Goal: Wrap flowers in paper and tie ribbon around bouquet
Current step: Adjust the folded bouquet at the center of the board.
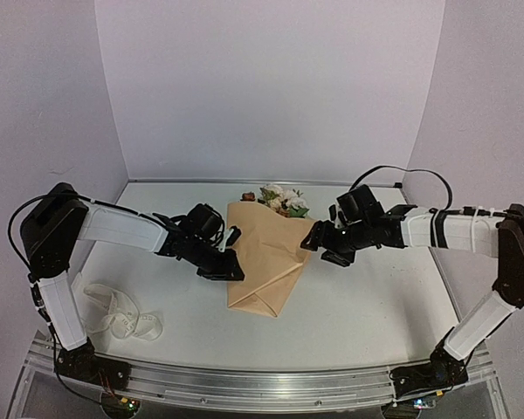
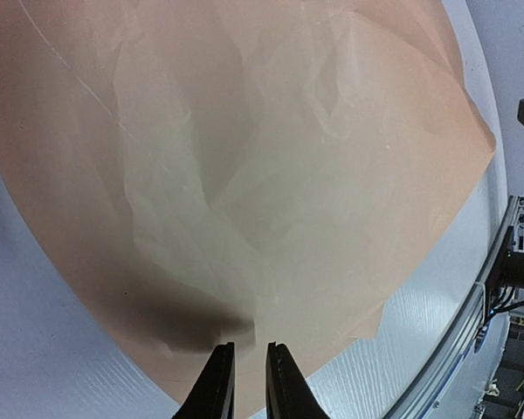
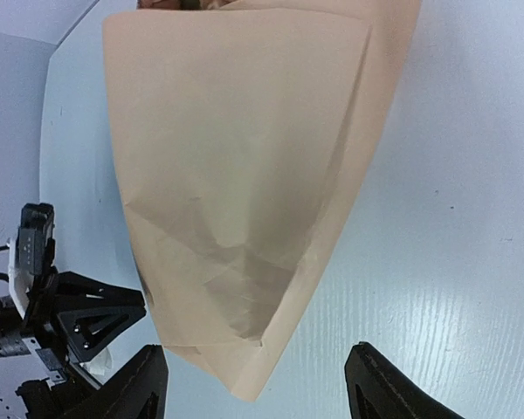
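Where the table (image 1: 375, 297) meets the ridged aluminium rail (image 1: 262, 384) at its near edge, the ribbon (image 1: 118, 319) lies on the left in a loose, looping heap. It is creamy-white, flat and satiny, and sits well apart from everything else.

Farther in, at mid-table, the paper (image 1: 266, 253) is folded into a blunt wedge, with its narrow folded end toward the rail and its wide mouth toward the back wall. It is matte peach-tan kraft. Straight fold lines and soft crumples mark it, and one flap overlaps another along a diagonal edge.

The left gripper (image 1: 225, 266) is at the paper's left edge. In its wrist view the gripper (image 2: 249, 349) has its two black, tapered fingers close together with only a narrow slit between them. The tips reach the paper's border over a dark shadow. Whether they pinch the sheet cannot be told.

The right gripper (image 1: 319, 247) is just beside the paper's right edge, jaws spread wide and holding nothing. Seen from its own wrist, the gripper (image 3: 258, 349) has fingers well apart on either side of the wedge's narrow end.

At the far end the flowers (image 1: 281, 199) poke out of the mouth as small rounded cream, pink and rust heads with green leaves.
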Controlling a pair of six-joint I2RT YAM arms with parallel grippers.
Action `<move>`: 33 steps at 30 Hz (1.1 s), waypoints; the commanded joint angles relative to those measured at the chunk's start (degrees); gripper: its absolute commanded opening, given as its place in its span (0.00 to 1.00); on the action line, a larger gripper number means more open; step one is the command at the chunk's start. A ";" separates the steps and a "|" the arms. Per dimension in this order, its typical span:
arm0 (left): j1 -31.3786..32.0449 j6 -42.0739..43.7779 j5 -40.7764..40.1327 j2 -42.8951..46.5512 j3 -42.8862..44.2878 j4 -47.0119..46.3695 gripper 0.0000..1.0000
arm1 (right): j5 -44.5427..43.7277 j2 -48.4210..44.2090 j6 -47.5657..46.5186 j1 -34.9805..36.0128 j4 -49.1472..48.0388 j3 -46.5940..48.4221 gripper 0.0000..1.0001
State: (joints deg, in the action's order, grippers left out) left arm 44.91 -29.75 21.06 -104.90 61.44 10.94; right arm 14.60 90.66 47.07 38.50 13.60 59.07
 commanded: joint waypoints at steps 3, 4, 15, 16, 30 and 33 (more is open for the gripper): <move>0.02 0.37 1.19 -0.30 -0.18 -1.98 0.15 | -1.60 2.51 1.64 3.39 0.97 -0.75 0.62; 0.07 0.32 1.33 -0.30 -0.19 -2.09 0.15 | -1.21 3.52 2.36 3.47 0.25 -0.63 0.58; 0.08 0.13 1.98 -0.57 -0.20 -2.51 0.15 | 0.13 9.39 7.89 4.84 -5.40 1.32 0.48; 0.07 0.13 2.01 -0.57 -0.25 -2.60 0.14 | -0.09 9.72 8.28 4.83 -5.89 1.32 0.47; 0.01 -0.04 3.10 1.70 -2.95 -2.49 0.14 | -2.24 14.66 11.81 4.91 -12.09 -0.04 0.05; 0.04 -0.14 2.80 3.92 -5.89 -2.10 0.14 | -2.58 15.16 11.98 4.91 -12.06 -1.57 0.00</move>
State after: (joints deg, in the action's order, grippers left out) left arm 44.95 -29.98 23.01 -105.08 58.94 9.28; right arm 13.77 104.55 58.16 43.18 3.09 58.94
